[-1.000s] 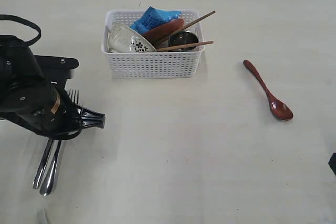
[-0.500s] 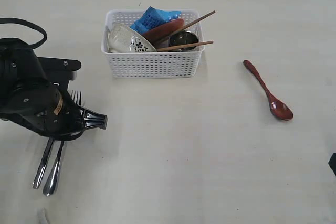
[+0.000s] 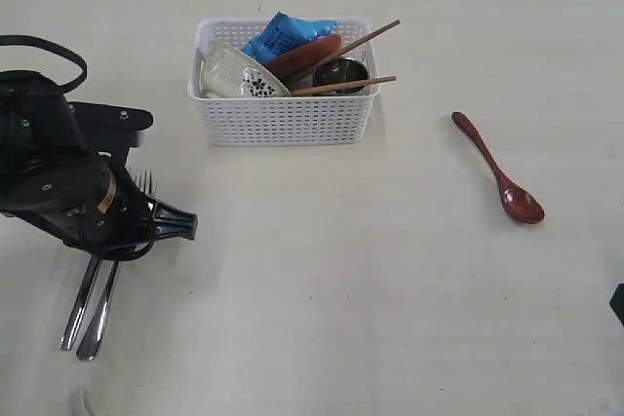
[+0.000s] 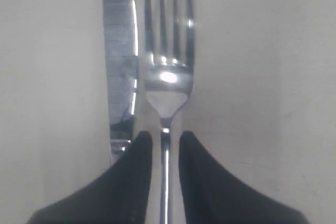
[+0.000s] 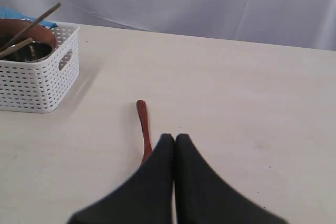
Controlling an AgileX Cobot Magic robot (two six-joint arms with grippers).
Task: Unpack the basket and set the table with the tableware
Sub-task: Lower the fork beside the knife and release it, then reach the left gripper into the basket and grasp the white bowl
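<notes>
Left gripper: your left gripper [image 4: 165, 137] hung low over the table [image 3: 322, 280] on its left side. Its jaws were narrow, straddling the fork [image 4: 167, 77] at the neck with a sliver of gap on each side, so it seemed to clamp nothing.
Fork and knife: they lay flat and parallel, the knife [image 4: 119, 51] just beside the fork, well apart from the basket [image 3: 283, 119].
Steel handling: both looked thin, stiff and slippery. You would have pinched across the handle, not the tines or blade.
Basket: it stood at the middle back, with the rest of the tableware inside.
Bowl: the bowl [image 3: 229, 75] leaned at the basket's left end. It was likely heavy and breakable, so the rim was your hold.
Bag: a blue bag [image 3: 283, 34] sat behind it, not yours to set out.
Plate and cup: the plate [image 3: 302, 56] stood tilted beside the cup [image 3: 341, 72]. The cup was smooth, so you would have gripped its wall.
Chopsticks: 2 chopsticks [image 3: 343, 85] poked over the right rim. They were light and apt to roll, best taken mid-length.
Spoon: the spoon [image 3: 492, 170] lay flat on the right, well clear of the basket.
Right gripper: your right gripper [image 5: 175, 140] was pressed closed on nothing, near the spoon.
</notes>
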